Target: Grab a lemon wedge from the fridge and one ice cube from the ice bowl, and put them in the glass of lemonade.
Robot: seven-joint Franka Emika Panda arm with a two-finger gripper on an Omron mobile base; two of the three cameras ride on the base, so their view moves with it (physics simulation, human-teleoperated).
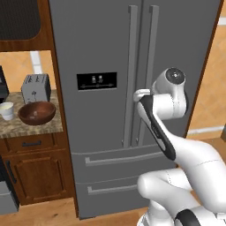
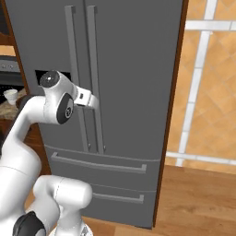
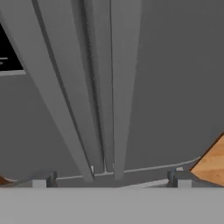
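Flat, even rendered light fills all three views, with no glare and only faint shading. The fridge (image 1: 106, 53) reads uniformly grey, its handles (image 3: 87, 87) casting soft shadows. Edges look slightly blurred and pixelated.

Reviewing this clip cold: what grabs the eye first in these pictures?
The tall grey fridge dominates, doors shut, its two long handles meeting at the centre seam. The white arm reaches toward those handles, and its gripper is open just in front of them, holding nothing. On the counter to the left sit a brown bowl, a small pale cup and a toaster.
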